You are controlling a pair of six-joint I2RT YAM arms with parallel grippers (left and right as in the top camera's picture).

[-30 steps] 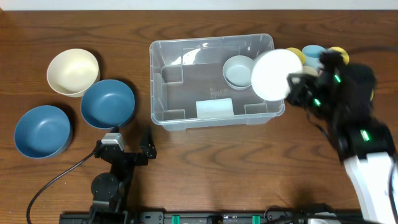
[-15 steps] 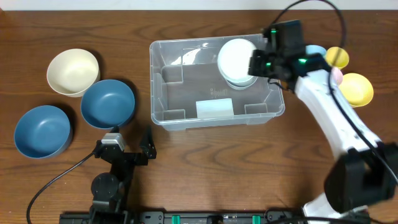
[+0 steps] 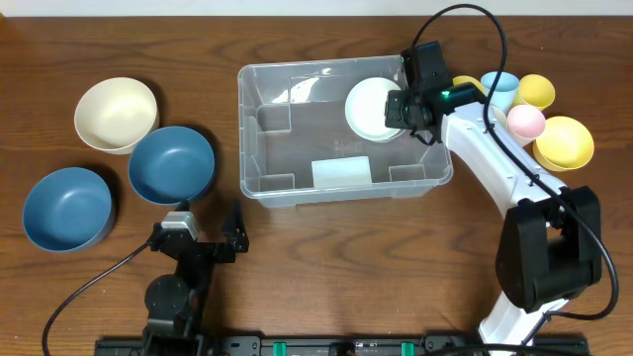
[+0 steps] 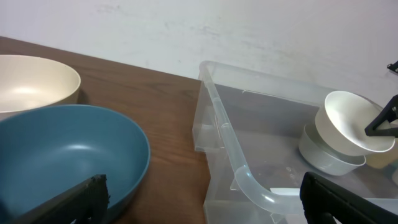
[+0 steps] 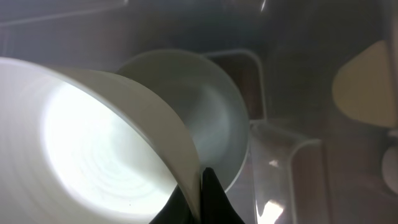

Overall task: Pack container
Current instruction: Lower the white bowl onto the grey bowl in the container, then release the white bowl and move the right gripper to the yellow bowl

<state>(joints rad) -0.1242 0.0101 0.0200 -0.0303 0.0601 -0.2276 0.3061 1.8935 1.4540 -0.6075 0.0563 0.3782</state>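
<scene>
Packing partly done: the right end effector (image 3: 401, 111) pinches the rim of a white bowl (image 3: 368, 104), tilted over a pale bowl (image 4: 326, 163) inside the container (image 3: 297, 129) on the desk (image 3: 326, 257). The left end effector (image 3: 208, 229) sits idle and open. Two blue bowls (image 3: 171, 164), a cream bowl (image 3: 116, 114) and small coloured bowls (image 3: 564, 140) lie unpacked outside.

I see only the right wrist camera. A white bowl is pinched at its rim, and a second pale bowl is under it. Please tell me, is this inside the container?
Observer: Yes. The overhead view shows the right end effector holding the white bowl inside the container, at its far right corner.
Operator: Does the bowl sit flat in the lower one?
Observer: No. In the left wrist view the white bowl is tilted and leans into the pale bowl below it.
Operator: Which bowls wait on the left side?
Observer: A cream bowl, a blue bowl beside it and another blue bowl further left, all outside the container.
</scene>
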